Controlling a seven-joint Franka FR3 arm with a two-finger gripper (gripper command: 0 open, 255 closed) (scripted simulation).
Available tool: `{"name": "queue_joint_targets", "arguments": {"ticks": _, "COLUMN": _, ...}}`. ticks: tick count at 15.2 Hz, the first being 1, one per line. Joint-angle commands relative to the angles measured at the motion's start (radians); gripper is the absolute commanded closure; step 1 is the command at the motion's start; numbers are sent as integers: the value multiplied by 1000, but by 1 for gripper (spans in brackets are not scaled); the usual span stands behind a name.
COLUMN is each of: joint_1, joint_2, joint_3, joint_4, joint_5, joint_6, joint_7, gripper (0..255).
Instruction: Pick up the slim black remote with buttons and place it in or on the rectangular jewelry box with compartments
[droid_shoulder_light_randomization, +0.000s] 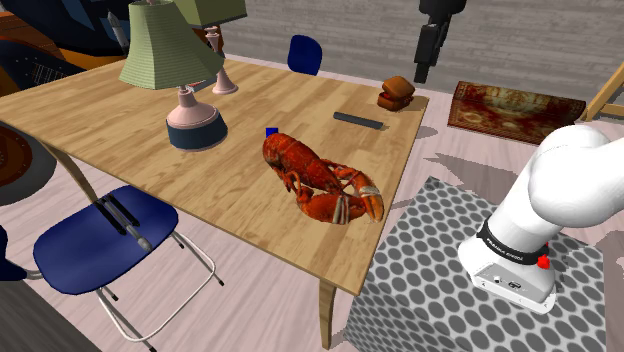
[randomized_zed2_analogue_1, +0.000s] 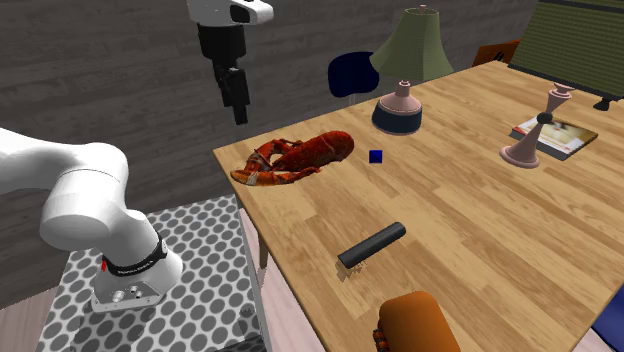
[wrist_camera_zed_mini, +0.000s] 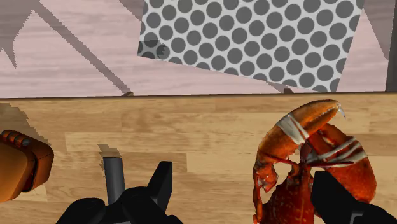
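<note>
We judge nothing done yet: gripper (droid_shoulder_light_randomization: 421, 74) hangs above the table (droid_shoulder_light_randomization: 130, 110), jaws spread and empty, slim dark remote (droid_shoulder_light_randomization: 358, 120) lies flat near the brown jewelry box (droid_shoulder_light_randomization: 396, 94), not touching; grasp and placing remain.

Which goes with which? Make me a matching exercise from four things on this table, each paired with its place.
1. red lobster with white-banded claws
2. slim dark bar-shaped remote
3. rounded orange-brown box
4. small blue cube

A. at the corner of the wooden table, past the remote
B. flat between lobster and box
C. by the lobster's tail, toward the green-shaded lamp
D. nearest the dotted stand

Pairs: 1-D, 2-B, 3-A, 4-C.
</note>
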Motion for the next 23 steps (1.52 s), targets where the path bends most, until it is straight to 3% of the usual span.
{"name": "queue_joint_targets", "arguments": {"ticks": 1, "joint_1": 0, "joint_2": 0, "joint_3": 0, "joint_4": 0, "joint_5": 0, "joint_6": 0, "joint_7": 0, "gripper": 0}}
{"name": "queue_joint_targets", "arguments": {"ticks": 12, "joint_1": -49, "joint_2": 257, "joint_3": -102, "joint_4": -52, "joint_5": -70, "joint_6": 337, "joint_7": -100, "gripper": 0}}
{"name": "queue_joint_targets", "arguments": {"ticks": 23, "joint_1": -88, "joint_2": 618, "joint_3": -188, "joint_4": 63, "joint_5": -77, "joint_6": 613, "joint_7": -201, "gripper": 0}}
